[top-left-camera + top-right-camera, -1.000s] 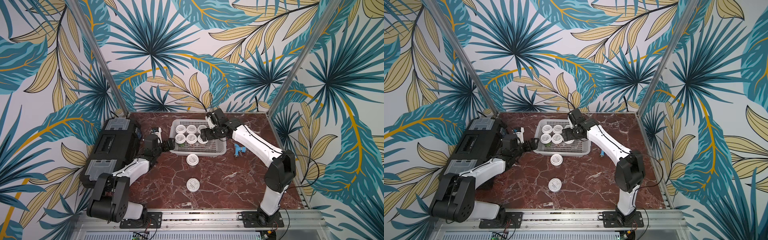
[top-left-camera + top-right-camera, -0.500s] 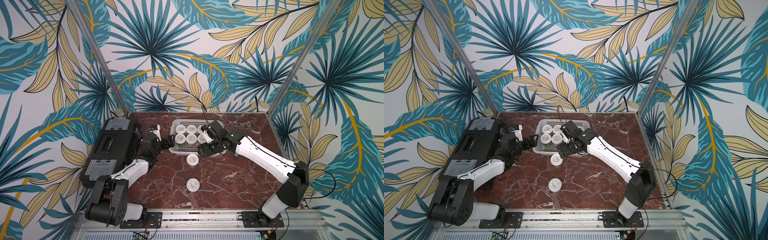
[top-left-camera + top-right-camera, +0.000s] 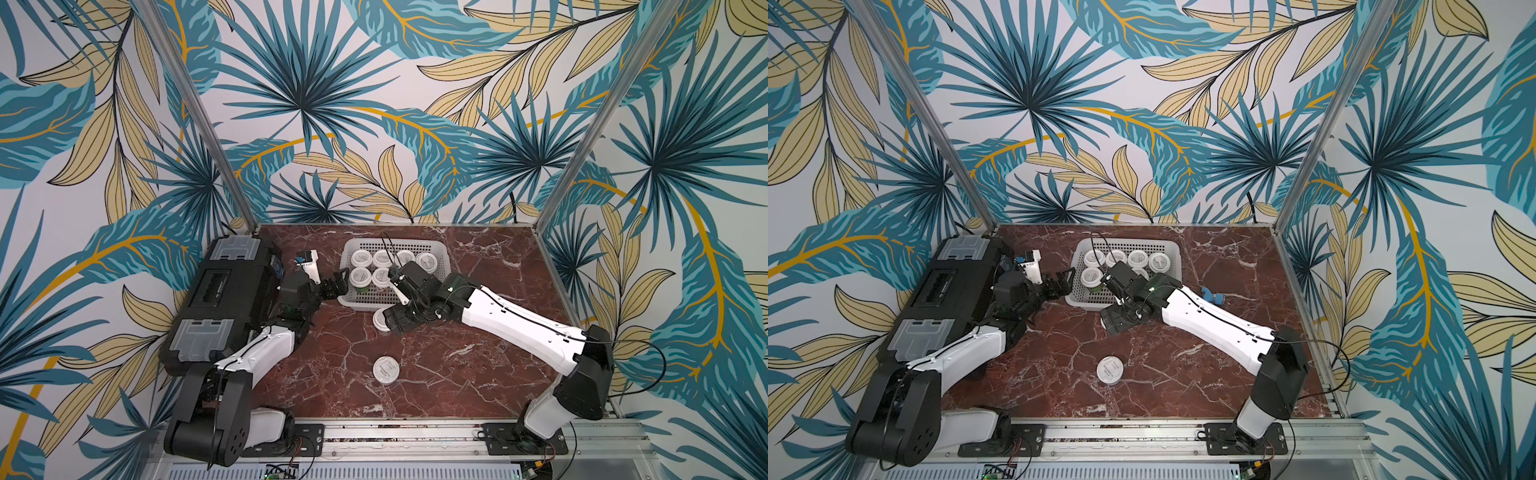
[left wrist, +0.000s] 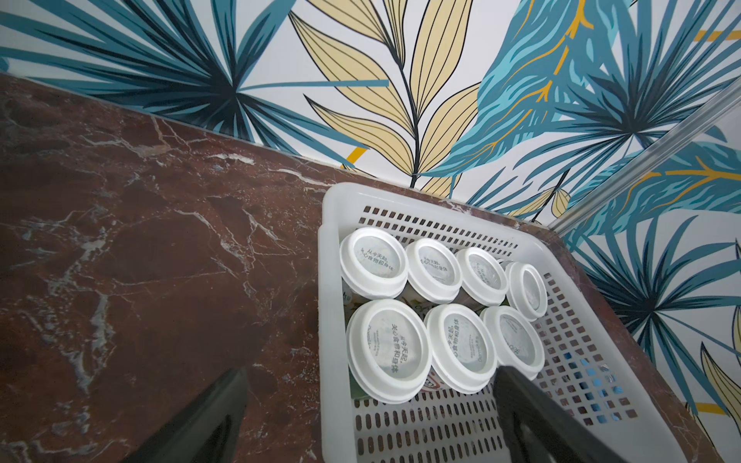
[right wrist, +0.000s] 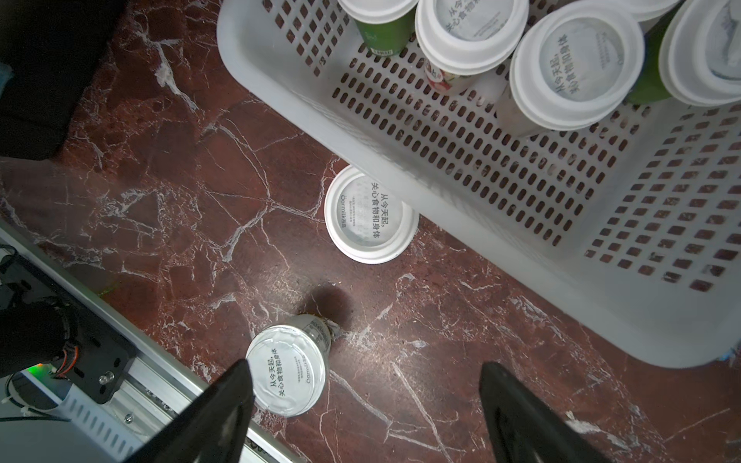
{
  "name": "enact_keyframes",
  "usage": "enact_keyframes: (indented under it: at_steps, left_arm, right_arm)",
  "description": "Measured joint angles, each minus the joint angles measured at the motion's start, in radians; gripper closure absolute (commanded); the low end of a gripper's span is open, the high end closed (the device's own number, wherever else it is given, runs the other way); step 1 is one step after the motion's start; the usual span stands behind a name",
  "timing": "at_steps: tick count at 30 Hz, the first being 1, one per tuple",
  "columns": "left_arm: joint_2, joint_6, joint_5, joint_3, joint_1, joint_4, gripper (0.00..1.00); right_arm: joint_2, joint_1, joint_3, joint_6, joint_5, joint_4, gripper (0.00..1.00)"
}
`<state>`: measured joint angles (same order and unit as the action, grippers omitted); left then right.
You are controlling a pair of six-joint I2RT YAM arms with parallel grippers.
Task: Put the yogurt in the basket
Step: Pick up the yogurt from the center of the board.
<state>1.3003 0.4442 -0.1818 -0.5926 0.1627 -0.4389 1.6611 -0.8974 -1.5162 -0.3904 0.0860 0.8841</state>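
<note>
On a red marble table (image 3: pixel 478 332) walled by palm-print panels, a black toolbox (image 3: pixel 224 299) lies along the left edge and a white perforated basket (image 3: pixel 441 254) sits toward the back. The left pincer (image 4: pixel 369 421) is spread wide and empty at the basket's near left corner, with one finger outside the wall and one over the inside. The right pincer (image 5: pixel 369 417), likewise released and holding nothing, hangs over the table just in front of the basket. Seven yogurt jars (image 4: pixel 387 348) sit in two rows inside the basket. An eighth jar (image 5: pixel 371 214) stands on the table just beside the basket's near wall, and a ninth jar (image 3: pixel 386 369) stands apart, nearer the front edge. A small blue object (image 3: pixel 1212 297) lies right of the basket.
</note>
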Motion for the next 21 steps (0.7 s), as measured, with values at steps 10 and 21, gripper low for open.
enact_keyframes:
  at_steps: [10,21]
  left_arm:
    - [-0.006,-0.007,0.000,0.001,0.000,-0.017,0.00]
    - [-0.006,-0.009,0.000,0.001,0.000,-0.018,0.00]
  right_arm:
    - [0.129,-0.009,0.000,-0.022,0.000,-0.053,0.05]
    - [0.146,-0.009,0.013,-0.053,0.038,-0.150,0.04]
